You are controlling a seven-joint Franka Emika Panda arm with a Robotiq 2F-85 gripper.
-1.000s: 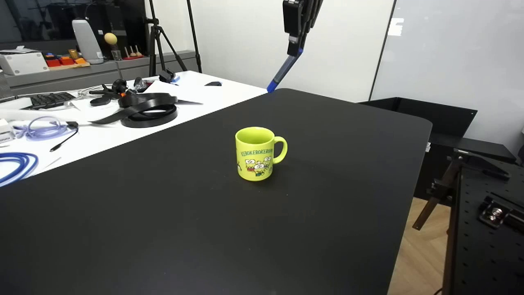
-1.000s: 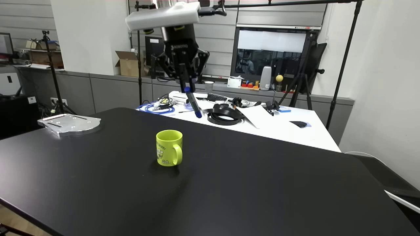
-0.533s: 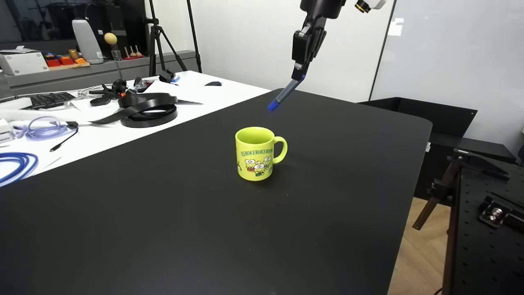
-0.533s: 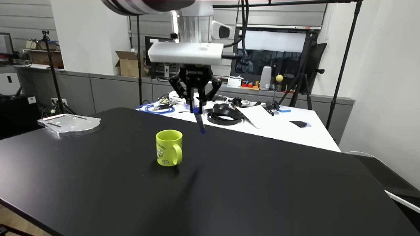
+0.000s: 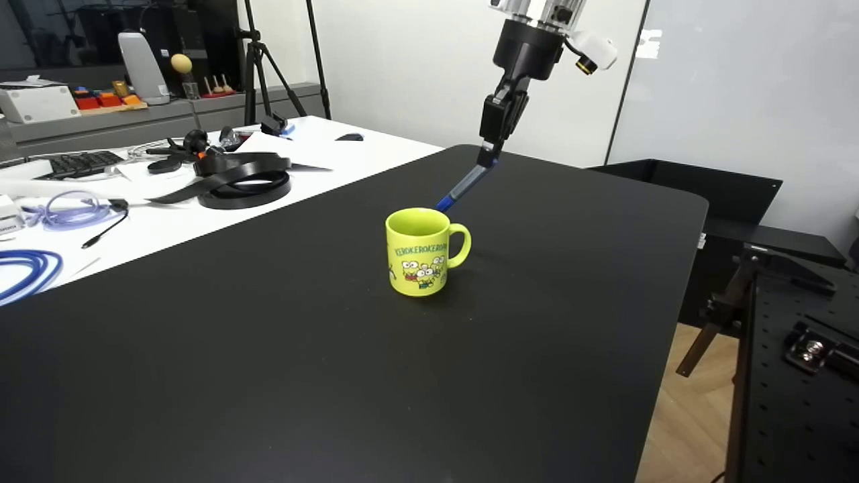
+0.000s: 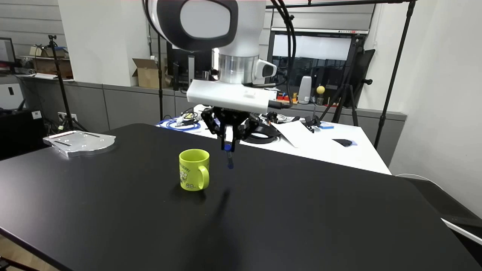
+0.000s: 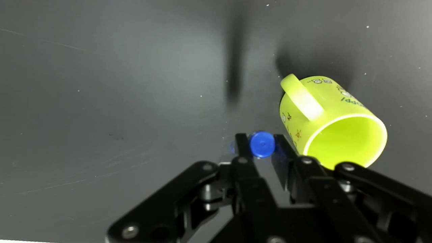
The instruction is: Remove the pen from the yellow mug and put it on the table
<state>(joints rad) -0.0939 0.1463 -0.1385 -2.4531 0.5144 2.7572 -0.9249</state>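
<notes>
Gripper (image 6: pixel 228 147) and pen (image 5: pixel 468 182) lowered nearer the table (image 6: pixel 320 214); more of the arm (image 6: pixel 237 67) now visible in both exterior views.

"KEROKEROKERO…" on the yellow mug (image 5: pixel 417 260)

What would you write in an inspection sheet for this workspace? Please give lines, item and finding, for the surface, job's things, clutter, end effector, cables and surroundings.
Surface: table, black, faint scratches in the wrist view.
Pen: out of the mug, slanting above the table.
Mug: upright on the table.
Clutter: silver plate at the table's edge; keyboard and black band on the white table.
End effector: gripping the pen near its upper end.
Cables: blue coil on the white table; black cables beside the arm.
Surroundings: tripod, open carton.
</notes>
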